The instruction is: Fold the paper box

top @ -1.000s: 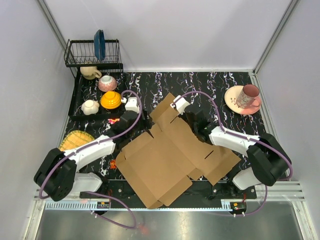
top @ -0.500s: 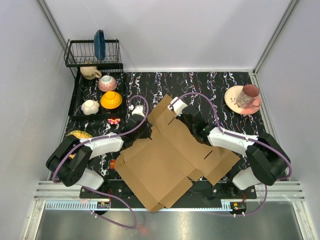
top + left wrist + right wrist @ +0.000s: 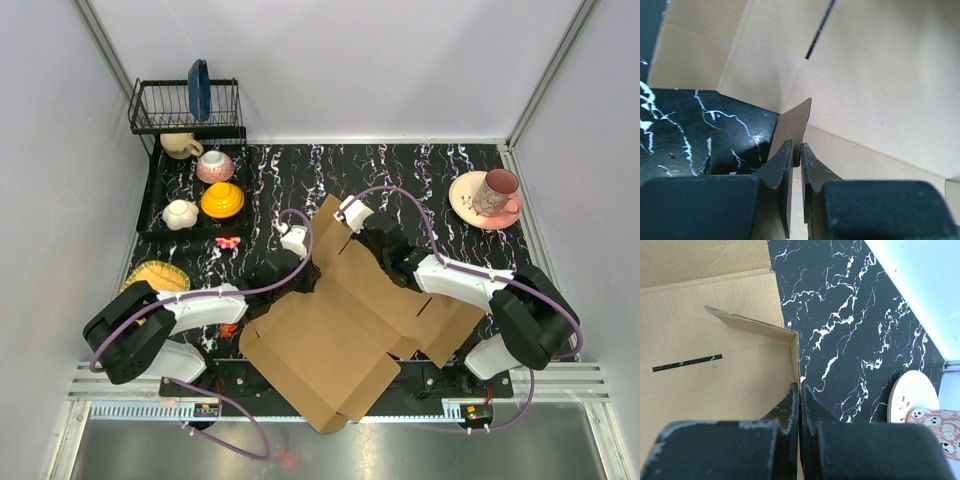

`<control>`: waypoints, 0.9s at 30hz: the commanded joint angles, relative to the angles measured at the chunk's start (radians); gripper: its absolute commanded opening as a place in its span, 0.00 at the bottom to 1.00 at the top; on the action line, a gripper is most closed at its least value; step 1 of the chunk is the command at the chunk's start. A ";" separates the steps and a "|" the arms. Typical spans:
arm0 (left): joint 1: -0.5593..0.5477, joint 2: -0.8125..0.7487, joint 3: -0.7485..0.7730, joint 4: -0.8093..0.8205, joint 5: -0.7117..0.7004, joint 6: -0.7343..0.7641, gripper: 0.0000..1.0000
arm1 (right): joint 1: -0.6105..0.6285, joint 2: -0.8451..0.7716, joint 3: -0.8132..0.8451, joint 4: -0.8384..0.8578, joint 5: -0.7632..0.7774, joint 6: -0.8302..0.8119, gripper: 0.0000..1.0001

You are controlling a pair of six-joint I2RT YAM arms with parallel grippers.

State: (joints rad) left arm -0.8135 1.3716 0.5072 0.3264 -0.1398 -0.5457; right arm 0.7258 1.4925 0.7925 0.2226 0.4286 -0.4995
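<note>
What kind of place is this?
Probably a robot test booth: plain white walls box in a black marbled table, a left arm and a right arm grip a paper box, and a dish rack stands far left.

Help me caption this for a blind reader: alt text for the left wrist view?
Two dark fingers pinch a small flap of the brown paper box; black marbled table shows at left. Creased cardboard with a narrow slit fills the rest of the frame.
</note>
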 commanded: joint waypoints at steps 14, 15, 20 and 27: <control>0.089 -0.298 0.192 -0.176 -0.176 0.139 0.88 | 0.021 -0.018 -0.006 0.080 0.013 -0.002 0.00; 0.149 -0.289 0.204 -0.175 -0.161 0.130 0.88 | 0.023 -0.017 -0.007 0.080 0.013 -0.002 0.00; 0.273 -0.099 0.326 -0.167 -0.020 0.171 0.84 | 0.023 -0.017 -0.012 0.078 0.004 0.006 0.00; 0.306 0.087 0.419 -0.107 0.215 0.345 0.82 | 0.021 -0.012 -0.004 0.069 -0.001 0.003 0.00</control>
State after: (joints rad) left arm -0.5137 1.4212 0.8860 0.1741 -0.0929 -0.3305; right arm 0.7353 1.4940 0.7830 0.2420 0.4271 -0.5011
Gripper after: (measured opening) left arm 0.820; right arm 0.014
